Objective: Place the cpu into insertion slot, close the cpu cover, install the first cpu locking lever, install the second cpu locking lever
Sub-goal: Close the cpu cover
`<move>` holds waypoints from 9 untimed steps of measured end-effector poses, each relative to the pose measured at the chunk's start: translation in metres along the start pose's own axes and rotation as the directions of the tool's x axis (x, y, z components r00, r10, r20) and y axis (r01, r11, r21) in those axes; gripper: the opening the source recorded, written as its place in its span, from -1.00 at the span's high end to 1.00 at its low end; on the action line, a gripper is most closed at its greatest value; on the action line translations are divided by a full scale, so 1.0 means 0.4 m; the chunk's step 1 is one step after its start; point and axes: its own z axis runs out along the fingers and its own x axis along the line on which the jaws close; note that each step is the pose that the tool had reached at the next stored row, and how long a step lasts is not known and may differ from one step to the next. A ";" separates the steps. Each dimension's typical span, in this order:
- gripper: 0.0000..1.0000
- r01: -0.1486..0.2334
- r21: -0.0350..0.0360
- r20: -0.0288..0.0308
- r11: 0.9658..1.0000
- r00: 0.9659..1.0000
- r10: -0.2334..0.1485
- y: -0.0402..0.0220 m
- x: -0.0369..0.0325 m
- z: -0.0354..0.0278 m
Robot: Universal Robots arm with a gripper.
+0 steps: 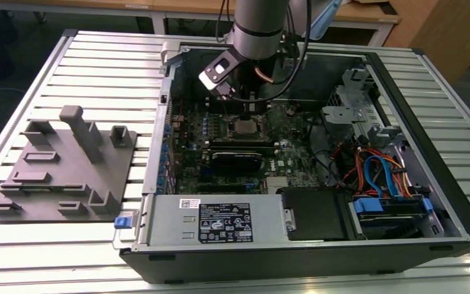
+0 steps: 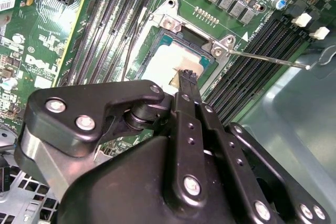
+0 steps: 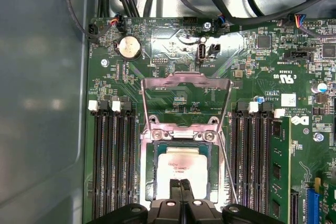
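Observation:
The cpu (image 3: 181, 167) lies flat in the insertion slot (image 3: 157, 150) on the green motherboard, its pale metal top showing. The cpu cover (image 3: 186, 79), a thin silver frame, stands swung open past the slot's far side. My gripper (image 3: 182, 184) is shut, its two black fingers pressed together, with the tips on or just above the chip's top near one edge. In the second wrist view the fingertips (image 2: 187, 77) meet the cpu (image 2: 165, 64). A thin metal locking lever (image 2: 268, 59) sticks out unlatched beside the slot. In the exterior view the gripper (image 1: 249, 112) hangs over the cpu (image 1: 243, 127).
Black memory slots flank the socket, and one green memory stick (image 3: 281, 171) stands upright. The grey power-supply box (image 1: 218, 222) sits at the case front, with cables (image 1: 382, 177) at the exterior view's right. A grey fixture tray (image 1: 63, 165) lies outside the case.

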 end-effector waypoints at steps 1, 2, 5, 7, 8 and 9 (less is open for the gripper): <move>0.79 0.000 0.000 0.000 1.000 1.000 0.000 0.000 0.000 -0.001; 0.79 0.000 0.000 0.000 1.000 1.000 0.000 0.000 0.000 -0.002; 0.79 0.000 0.000 0.000 1.000 1.000 0.000 0.000 0.000 -0.004; 0.79 0.000 0.000 0.000 1.000 1.000 0.000 0.000 0.000 -0.006; 0.79 0.000 0.000 0.000 1.000 1.000 0.000 0.000 0.000 -0.006; 0.79 0.000 0.000 0.000 1.000 1.000 0.000 0.000 0.000 -0.007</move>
